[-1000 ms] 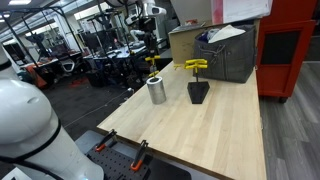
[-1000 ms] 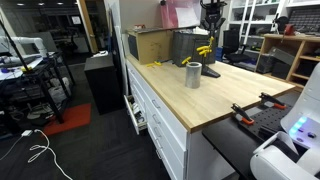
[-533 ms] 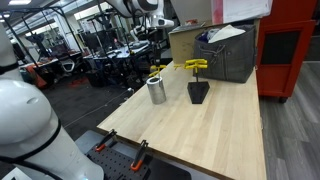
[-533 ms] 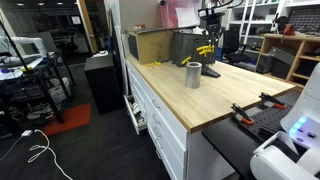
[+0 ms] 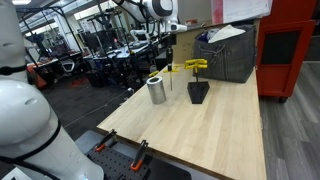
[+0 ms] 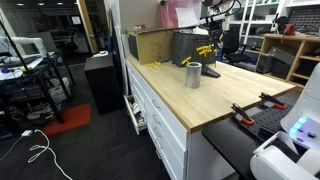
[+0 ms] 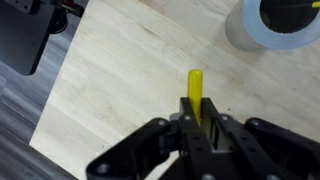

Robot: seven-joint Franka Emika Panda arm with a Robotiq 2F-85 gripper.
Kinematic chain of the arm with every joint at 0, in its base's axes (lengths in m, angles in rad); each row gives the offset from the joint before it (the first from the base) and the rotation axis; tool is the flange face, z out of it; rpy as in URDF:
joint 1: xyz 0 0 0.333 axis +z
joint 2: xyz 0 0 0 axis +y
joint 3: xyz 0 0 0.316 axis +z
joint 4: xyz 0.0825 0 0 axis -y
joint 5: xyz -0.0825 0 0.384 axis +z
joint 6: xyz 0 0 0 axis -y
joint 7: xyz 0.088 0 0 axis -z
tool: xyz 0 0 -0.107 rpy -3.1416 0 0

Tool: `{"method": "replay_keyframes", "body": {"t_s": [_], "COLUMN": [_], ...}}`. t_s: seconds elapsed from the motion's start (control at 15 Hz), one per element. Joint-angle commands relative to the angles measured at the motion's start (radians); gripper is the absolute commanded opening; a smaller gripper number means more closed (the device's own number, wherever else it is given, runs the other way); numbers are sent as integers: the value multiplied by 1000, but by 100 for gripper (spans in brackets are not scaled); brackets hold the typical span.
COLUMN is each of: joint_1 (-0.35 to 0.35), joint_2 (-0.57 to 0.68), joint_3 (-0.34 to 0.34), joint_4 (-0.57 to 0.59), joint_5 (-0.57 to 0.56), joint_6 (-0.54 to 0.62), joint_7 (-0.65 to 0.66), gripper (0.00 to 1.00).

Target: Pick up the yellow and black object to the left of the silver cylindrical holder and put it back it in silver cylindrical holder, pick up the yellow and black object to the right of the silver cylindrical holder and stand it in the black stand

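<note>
Yellow and black object (image 7: 195, 90) is hanging above the table (image 7: 120, 70) between silver cylindrical holder (image 5: 156, 90) and black stand (image 5: 198, 93), my gripper (image 7: 197, 115) clenching it upright, apparently for an end-first drop.

A workshop-like lab: wooden workbench (image 5: 200, 135), red tool cabinet (image 5: 290, 45) at two o'clock, cluttered equipment racks (image 5: 95, 45) at ten o'clock.

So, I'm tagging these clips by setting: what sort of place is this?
Most likely a robotics lab or workshop: a wooden workbench with drawers, a red cabinet beside it, and racks of equipment filling the background.
</note>
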Motion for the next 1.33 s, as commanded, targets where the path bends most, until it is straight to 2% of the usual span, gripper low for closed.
{"method": "replay_keyframes", "body": {"t_s": [0.0, 0.33, 0.4, 0.73, 0.8, 1.27], "joint_1": [0, 13, -1, 0, 0, -34], "joint_2": [44, 5, 35, 23, 23, 184], "joint_3": [-25, -36, -25, -24, -25, -41], "joint_4": [86, 96, 91, 95, 95, 257], "joint_5": [-12, -54, -42, -43, -43, -5], "joint_6": [-21, -47, -13, -17, -17, -21], "joint_7": [89, 187, 143, 154, 154, 178], "gripper": [4, 4, 15, 15, 4, 4]}}
